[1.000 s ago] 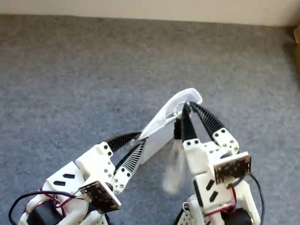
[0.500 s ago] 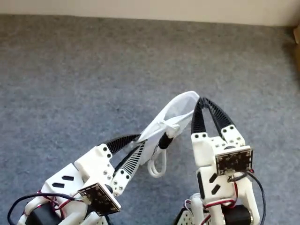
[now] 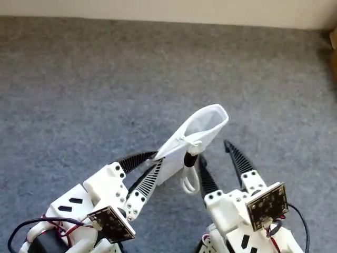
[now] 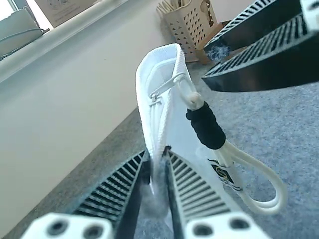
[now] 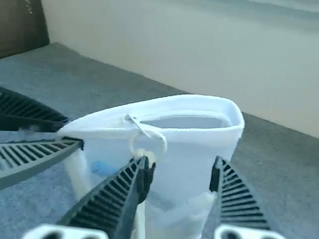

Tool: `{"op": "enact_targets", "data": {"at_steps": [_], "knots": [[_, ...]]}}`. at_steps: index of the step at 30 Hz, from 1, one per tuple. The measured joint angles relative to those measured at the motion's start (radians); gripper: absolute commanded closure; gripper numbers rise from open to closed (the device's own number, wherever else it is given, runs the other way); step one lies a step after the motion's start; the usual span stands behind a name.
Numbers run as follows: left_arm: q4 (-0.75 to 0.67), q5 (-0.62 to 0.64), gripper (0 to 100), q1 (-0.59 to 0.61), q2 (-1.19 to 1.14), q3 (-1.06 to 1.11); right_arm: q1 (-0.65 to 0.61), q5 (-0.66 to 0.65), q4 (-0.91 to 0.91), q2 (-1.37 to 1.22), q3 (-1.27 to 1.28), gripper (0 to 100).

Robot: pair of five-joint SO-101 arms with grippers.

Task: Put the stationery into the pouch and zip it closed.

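A white mesh pouch [image 3: 196,132] is held up off the grey carpet, tilted, with its mouth [image 5: 188,120] gaping at the raised end. My left gripper [image 3: 158,161] is shut on the pouch's lower end [image 4: 158,159]. A white cord loop [image 3: 188,182] with a black bead [image 4: 205,127] hangs from the zip pull [image 5: 144,139]. My right gripper [image 3: 214,151] stands open just short of the pouch, both fingers in front of it, within the pouch's width in the right wrist view [image 5: 180,167], touching nothing.
Grey carpet [image 3: 79,79] spreads all round, bounded by a pale wall [image 3: 158,8] at the far edge. A wooden slatted holder [image 4: 187,22] stands by the wall. The left arm's fingers [image 5: 35,134] lie close beside my right gripper.
The right gripper has pulled back from the pouch's raised end toward its base and opened. The cord, swinging before, now hangs down. The left arm has kept its hold.
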State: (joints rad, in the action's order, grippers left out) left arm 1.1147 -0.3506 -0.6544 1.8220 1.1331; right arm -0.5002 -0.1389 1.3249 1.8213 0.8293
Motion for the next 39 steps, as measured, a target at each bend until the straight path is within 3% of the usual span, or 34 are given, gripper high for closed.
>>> {"op": "enact_targets", "data": {"at_steps": [13,15,19,23,35,39], "knots": [[0.000,0.000,100,0.009,0.000,0.000,-0.052,0.006,-0.207,-0.002,0.226,81.1],[0.000,0.000,100,0.009,0.000,-0.002,-0.052,0.006,-0.216,-0.002,0.233,86.1],[0.000,0.000,100,0.009,0.000,-0.002,-0.046,0.000,-0.218,-0.002,0.233,98.1],[0.000,0.000,100,0.009,0.000,-0.002,-0.046,-0.066,-0.218,-0.002,0.235,98.9],[0.000,0.000,99,-0.002,0.000,-0.002,-0.002,-0.077,-0.149,-0.003,0.195,99.1],[-0.006,0.000,90,-0.026,0.000,-0.002,-0.094,-0.078,-0.106,-0.003,0.180,99.1]]}}
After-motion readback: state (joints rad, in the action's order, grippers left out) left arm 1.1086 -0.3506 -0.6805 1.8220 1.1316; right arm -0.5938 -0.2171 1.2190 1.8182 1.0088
